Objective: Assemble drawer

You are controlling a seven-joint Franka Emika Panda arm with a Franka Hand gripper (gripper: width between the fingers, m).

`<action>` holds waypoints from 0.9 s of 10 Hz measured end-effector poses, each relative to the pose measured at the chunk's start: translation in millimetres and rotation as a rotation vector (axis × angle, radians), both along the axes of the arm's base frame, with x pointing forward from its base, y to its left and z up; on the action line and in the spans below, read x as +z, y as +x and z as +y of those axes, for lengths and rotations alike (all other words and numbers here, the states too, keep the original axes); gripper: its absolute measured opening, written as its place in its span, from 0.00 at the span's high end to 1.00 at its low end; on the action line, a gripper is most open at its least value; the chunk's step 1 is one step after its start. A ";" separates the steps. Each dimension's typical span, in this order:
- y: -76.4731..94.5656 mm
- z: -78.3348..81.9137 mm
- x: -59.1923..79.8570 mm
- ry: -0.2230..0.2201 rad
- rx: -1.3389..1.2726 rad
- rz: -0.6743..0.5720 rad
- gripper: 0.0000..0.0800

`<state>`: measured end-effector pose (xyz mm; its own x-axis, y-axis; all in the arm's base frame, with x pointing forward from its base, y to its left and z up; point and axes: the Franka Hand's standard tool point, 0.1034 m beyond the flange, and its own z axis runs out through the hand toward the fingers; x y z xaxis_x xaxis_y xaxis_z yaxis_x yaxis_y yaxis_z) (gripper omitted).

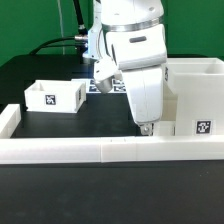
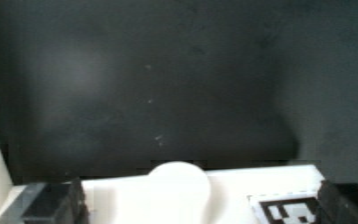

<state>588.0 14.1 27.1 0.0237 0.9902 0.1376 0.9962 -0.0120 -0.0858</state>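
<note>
Tool (image 1: 146, 126) beside the housing (image 1: 195, 90) straddles a tagged tray (image 2: 208, 195), fingers wide, grip unclear; insertion likely next, needing square alignment.

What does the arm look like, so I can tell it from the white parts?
The arm is glossy white with rounded casings and a grey band at one joint. The gripper has a white body and dark fingers. Black cables run behind it. No markings show.
</note>
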 end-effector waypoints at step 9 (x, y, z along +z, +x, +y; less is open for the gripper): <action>0.6 22.2 2.1 0.020 0.046 -0.008 0.19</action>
